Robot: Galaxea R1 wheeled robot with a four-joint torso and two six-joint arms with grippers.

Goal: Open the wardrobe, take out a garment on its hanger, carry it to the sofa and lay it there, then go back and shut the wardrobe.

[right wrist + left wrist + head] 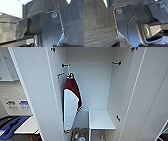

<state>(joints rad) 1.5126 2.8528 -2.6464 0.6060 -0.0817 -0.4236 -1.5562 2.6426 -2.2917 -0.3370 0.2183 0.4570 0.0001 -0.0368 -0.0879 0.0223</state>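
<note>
Claws first: left claw and right claw both impossible to read as spread or closed, nothing seen held or touched; wrist cameras facing dark grey ribbed carpet (96, 25) beneath the robot's own black plates. Straight ahead at 12 o'clock, tall narrow white wardrobe (100, 84), standing wide open: left door (32, 92) angled out toward 9 o'clock, right door (147, 97) toward 3 o'clock. Inside, at about 10 o'clock, soft maroon-and-white garment (71, 102) hanging on thin white hanger (70, 74) from short black hook (65, 65); flat white shelf (101, 119) at 5 o'clock, small open box of oddments (79, 136) at 6 o'clock. Closing not yet done. Doors likely light, stiff and smooth, swinging freely on hinges, so slippery to pinch; better pushed flat on the outer face near the free edge, far from the hinges, gently, to avoid a slam or rebound
</note>
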